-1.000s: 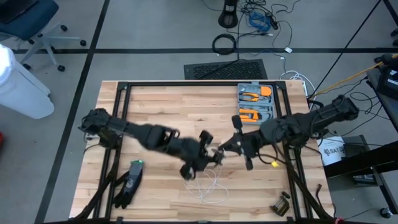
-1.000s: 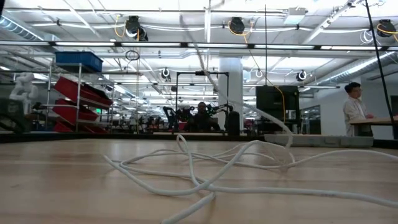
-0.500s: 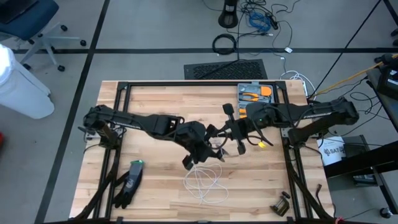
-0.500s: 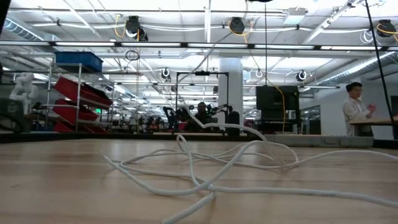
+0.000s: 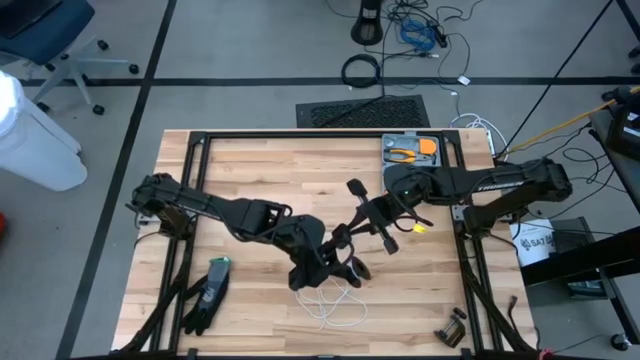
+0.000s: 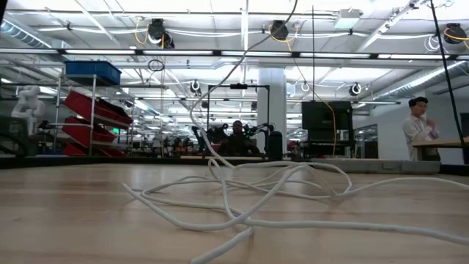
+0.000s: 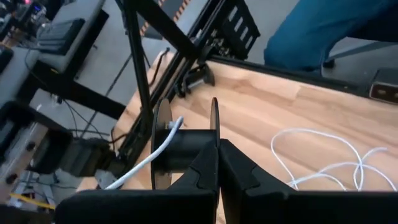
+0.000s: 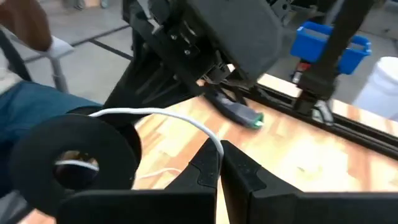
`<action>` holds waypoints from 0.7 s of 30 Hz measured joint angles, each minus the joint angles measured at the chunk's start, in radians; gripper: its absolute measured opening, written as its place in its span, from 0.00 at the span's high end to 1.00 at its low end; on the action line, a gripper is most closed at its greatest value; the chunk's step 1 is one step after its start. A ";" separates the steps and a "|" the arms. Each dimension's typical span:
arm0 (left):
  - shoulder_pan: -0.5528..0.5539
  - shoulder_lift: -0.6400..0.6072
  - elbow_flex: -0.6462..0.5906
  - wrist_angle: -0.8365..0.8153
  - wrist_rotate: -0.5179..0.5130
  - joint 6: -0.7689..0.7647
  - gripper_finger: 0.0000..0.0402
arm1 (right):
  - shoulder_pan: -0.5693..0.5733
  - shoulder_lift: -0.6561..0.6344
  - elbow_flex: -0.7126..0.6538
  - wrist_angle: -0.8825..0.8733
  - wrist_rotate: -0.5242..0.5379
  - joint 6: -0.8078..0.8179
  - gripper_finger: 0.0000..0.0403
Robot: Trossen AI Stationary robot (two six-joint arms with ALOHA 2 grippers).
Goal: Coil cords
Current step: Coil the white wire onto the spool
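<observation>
A thin white cord (image 5: 331,301) lies in loose loops on the wooden table, near the front; the low view shows them too (image 6: 242,198). One strand (image 6: 220,81) rises off the table out of the top of that view. My left gripper (image 5: 340,264) is shut on a small black spool (image 7: 183,146) above the loops. The cord's end (image 7: 171,127) goes into the spool's core. My right gripper (image 5: 348,231) is just beyond it toward the far right, shut on the cord (image 8: 186,121). That view also shows the spool (image 8: 74,162). My left gripper pinches one round disc of the spool at its rim (image 7: 214,134) between its two fingers. The spool is lifted clear of the table, its axis lying across the fingers. My right gripper pinches a single strand of the cord (image 8: 217,147) at its fingertips. From there the cord arcs slack to the spool (image 8: 93,113).
A grey tool tray with orange pliers (image 5: 410,160) stands at the far right. A dark glove with a green cuff edge lies near the front left. A small dark part (image 5: 452,328) lies at the front right. Black frame rails (image 5: 190,160) border the table.
My right gripper has gone a little lower with the cord. My left gripper went toward the far edge, then back toward the near edge with the spool. The raised strand has swung left in the low view; the loops on the table stay put.
</observation>
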 joint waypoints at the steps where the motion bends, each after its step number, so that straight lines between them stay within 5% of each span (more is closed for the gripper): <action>1: -0.006 0.000 0.000 0.011 0.000 0.001 1.00 | 0.000 0.006 0.000 0.004 -0.006 0.009 1.00; 10: -0.075 0.000 0.000 0.075 -0.011 0.030 1.00 | 0.007 0.086 0.000 -0.003 -0.014 0.089 1.00; 21: -0.144 0.000 0.000 0.098 -0.254 -0.009 1.00 | 0.101 0.099 0.000 -0.105 0.082 0.223 1.00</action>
